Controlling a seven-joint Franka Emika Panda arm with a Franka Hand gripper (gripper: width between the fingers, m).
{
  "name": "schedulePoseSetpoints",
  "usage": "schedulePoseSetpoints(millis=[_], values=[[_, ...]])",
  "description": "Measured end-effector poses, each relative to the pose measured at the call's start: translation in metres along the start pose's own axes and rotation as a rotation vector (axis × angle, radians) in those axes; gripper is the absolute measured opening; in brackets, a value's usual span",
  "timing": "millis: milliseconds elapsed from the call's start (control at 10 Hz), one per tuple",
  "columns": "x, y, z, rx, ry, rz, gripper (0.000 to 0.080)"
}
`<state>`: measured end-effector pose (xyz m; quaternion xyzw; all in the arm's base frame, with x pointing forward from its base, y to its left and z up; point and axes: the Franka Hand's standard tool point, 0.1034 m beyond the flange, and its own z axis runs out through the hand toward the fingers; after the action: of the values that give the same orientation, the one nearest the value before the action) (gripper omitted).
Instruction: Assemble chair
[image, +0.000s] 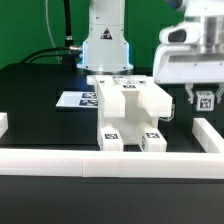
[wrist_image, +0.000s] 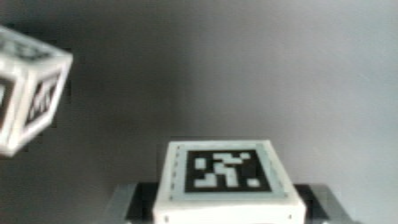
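Note:
The chair's blocky white body (image: 128, 112) stands in the middle of the black table, with tags on its front legs. To the exterior view's right of it, my gripper (image: 206, 101) hangs above the table, shut on a small white tagged block (image: 206, 98). In the wrist view that block (wrist_image: 222, 175) sits between the dark fingers (wrist_image: 146, 196), its tag facing the camera. My gripper (wrist_image: 222, 203) clamps it from both sides. A second white tagged block shows off to one side, apart from the block.
The marker board (image: 76, 100) lies flat behind the chair body on the exterior view's left. A long white border rail (image: 110, 160) runs along the table's front, with short ends at both sides (image: 210, 132). The arm's base (image: 106, 45) stands at the back.

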<state>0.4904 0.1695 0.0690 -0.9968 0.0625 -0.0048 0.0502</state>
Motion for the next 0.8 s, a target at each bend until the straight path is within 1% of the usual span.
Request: schedulePoseSetpoints(millis=[100,200,300,400,500,700,800], values=[[0.013,0.008,-0.027,0.017,-0.007,-0.017,0.0268],[0.027,0.018,-0.050,0.032,-0.019,-0.031,0.0268],[0.047,0.028,-0.067,0.044,-0.022,-0.032,0.0268],[0.058,0.031,-0.069,0.046,-0.011,-0.024,0.0268],[0.052,0.029,-0.065,0.044,-0.020,-0.029,0.0269],[0.052,0.030,-0.065,0.044,-0.020,-0.027,0.0269],[0.054,0.035,-0.069,0.046,-0.025,-0.081,0.0269]])
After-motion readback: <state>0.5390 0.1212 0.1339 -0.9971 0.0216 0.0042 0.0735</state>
